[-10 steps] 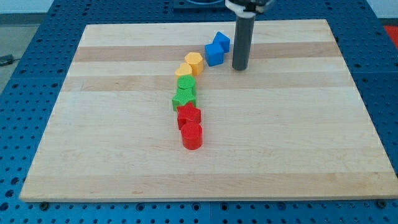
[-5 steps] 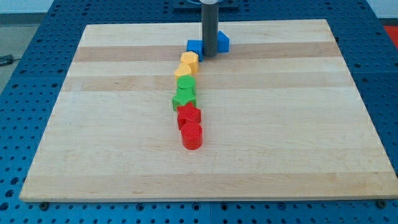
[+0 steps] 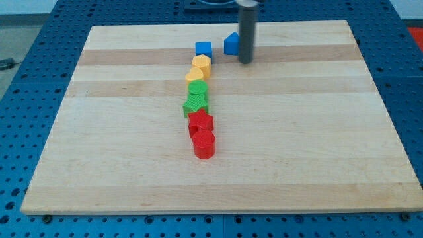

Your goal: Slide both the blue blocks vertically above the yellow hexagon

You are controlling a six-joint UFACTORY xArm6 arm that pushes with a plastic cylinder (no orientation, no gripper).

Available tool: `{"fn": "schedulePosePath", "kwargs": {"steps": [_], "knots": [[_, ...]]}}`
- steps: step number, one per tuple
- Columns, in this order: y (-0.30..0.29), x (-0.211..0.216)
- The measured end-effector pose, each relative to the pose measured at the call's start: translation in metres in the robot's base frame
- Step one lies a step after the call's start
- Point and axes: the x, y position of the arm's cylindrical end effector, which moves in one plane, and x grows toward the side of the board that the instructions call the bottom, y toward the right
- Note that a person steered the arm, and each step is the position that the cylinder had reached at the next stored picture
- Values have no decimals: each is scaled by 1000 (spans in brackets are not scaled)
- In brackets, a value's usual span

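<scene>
Wooden board [image 3: 297,132] with coloured blocks [image 3: 198,99]

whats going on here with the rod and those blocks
A robot arm is pushing blocks across a wooden board with a dark rod. My tip sits just right of one blue block. The blue cube lies directly above the yellow hexagon, heading a column of yellow, green and red blocks. The right-hand blue block is not yet lined up.

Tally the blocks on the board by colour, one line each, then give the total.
Blue: 2, a blue cube and a second blue block, with my tip just to its right in the view
Yellow: 2
Green: 2
Red: 2
Total: 8 blocks
</scene>
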Motion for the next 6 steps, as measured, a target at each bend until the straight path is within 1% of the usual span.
{"fn": "schedulePosePath", "kwargs": {"steps": [1,2,3,4,6], "knots": [[51,-5],[47,-37],[10,-46],[-22,-47],[-63,-56]]}}
